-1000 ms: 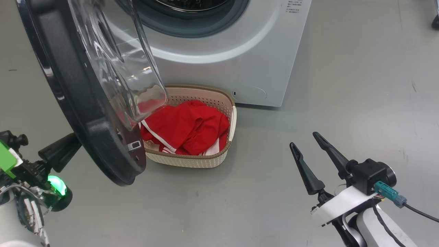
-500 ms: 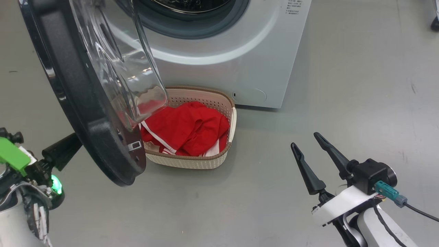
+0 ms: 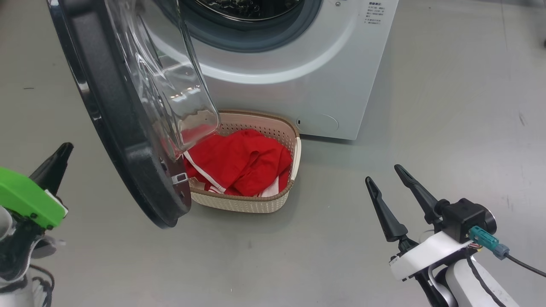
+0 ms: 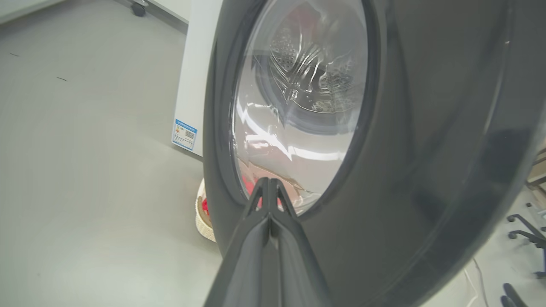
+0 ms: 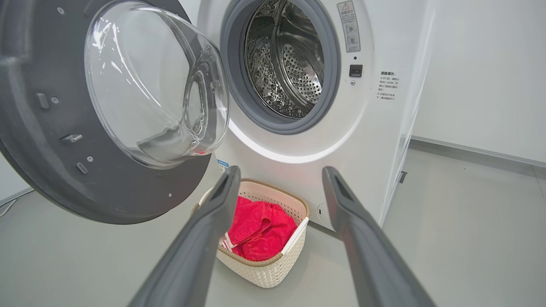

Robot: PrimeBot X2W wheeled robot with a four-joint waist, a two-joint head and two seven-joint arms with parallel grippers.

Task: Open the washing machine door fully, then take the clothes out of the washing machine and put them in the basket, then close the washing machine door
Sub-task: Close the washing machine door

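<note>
- Pointing the left gripper (image 4: 269,184), fingers pressed together and empty, at the outer face of the washing machine door (image 4: 426,128); cannot tell whether touching.
- Holds the right gripper (image 3: 381,172) spread wide and empty, well apart, on the door's inner side.
- Favours the left arm for the closing push, rightward toward the washing machine (image 5: 298,145).
- Finds the clothes (image 3: 243,162) in the basket (image 3: 256,207) below the port.
- Shows a blue label (image 4: 184,134) and a warning sticker (image 5: 348,25), print unreadable.
</note>
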